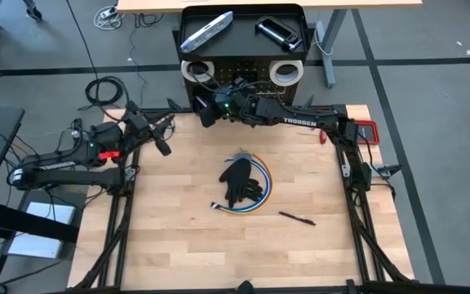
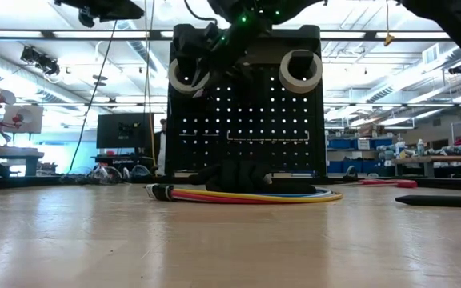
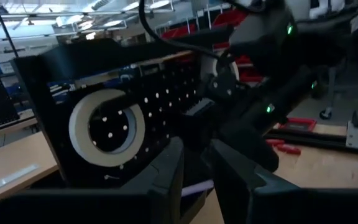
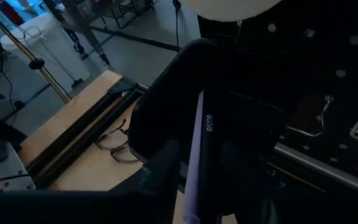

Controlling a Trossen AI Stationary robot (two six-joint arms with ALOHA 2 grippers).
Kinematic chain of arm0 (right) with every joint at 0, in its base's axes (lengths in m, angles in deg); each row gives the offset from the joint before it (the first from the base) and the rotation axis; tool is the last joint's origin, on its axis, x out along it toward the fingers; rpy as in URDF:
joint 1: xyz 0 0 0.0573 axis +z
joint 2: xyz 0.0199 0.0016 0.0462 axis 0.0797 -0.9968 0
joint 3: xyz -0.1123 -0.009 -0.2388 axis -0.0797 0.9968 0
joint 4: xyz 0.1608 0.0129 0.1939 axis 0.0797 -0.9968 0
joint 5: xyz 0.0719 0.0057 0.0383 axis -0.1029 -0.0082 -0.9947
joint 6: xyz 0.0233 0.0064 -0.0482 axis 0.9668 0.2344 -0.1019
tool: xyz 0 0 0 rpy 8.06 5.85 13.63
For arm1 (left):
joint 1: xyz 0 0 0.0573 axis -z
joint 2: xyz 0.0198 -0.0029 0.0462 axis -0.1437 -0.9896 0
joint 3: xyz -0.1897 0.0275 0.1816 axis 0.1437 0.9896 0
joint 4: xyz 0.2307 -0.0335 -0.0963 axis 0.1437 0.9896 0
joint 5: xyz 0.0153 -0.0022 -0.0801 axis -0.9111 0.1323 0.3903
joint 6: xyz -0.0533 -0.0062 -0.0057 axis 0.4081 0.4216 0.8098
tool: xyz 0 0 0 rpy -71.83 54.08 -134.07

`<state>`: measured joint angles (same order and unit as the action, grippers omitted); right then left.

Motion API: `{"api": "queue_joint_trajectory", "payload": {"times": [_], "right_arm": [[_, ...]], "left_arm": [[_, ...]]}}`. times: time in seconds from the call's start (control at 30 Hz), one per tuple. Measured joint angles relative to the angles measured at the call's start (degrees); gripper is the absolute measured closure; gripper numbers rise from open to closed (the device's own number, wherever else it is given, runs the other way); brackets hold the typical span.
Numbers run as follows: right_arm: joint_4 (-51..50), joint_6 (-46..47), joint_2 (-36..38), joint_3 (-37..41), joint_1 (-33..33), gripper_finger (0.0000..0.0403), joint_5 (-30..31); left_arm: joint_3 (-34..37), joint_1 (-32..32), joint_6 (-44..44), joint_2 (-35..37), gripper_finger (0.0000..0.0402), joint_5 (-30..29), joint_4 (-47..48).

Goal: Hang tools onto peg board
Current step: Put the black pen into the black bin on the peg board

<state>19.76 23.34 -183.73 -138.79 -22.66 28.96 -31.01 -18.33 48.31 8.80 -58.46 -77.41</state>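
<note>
The black peg board (image 2: 246,120) stands upright at the table's far edge. A white tape roll hangs on each upper corner (image 1: 197,70) (image 1: 285,72). Its tray top holds a silver-grey flat bar (image 1: 206,31) and a black clamp (image 1: 280,31). My right gripper (image 1: 206,109) reaches in from the right, close before the board beside the left tape roll (image 3: 107,127). It stands open with a purple-handled tool (image 4: 194,143) between its fingers. My left gripper (image 1: 163,145) hovers at the table's far left, level and facing the board. Its fingers (image 3: 166,174) stand slightly apart, and I see something pale beyond them. My right gripper has the purple-handled tool's long purple edge (image 4: 196,124) running along between its two fingers, slanting down toward the board. The view is too dark to tell whether either finger touches it.
A black glove (image 1: 239,181) lies on a coil of coloured cables (image 1: 261,200) at the table's middle. A black pen (image 1: 298,218) lies nearer the front right. A red item (image 1: 365,131) sits at the right edge. Bare wood shows along the near half.
</note>
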Motion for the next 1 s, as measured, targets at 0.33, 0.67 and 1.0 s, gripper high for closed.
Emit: {"api": "queue_joint_trajectory", "payload": {"times": [0.33,0.67,1.0], "right_arm": [[-10.50,-18.65,7.78,-0.07,9.19,0.0252,7.80],[-18.11,-17.61,16.51,13.65,29.04,0.0252,15.02],[-13.68,11.16,26.15,44.06,48.55,0.0252,15.62]], "left_arm": [[0.00,3.04,2.69,4.83,0.0316,8.81,8.64],[0.00,3.81,8.96,4.49,0.0316,12.22,8.72],[0.53,3.95,16.52,0.17,0.0316,20.14,7.26]]}}
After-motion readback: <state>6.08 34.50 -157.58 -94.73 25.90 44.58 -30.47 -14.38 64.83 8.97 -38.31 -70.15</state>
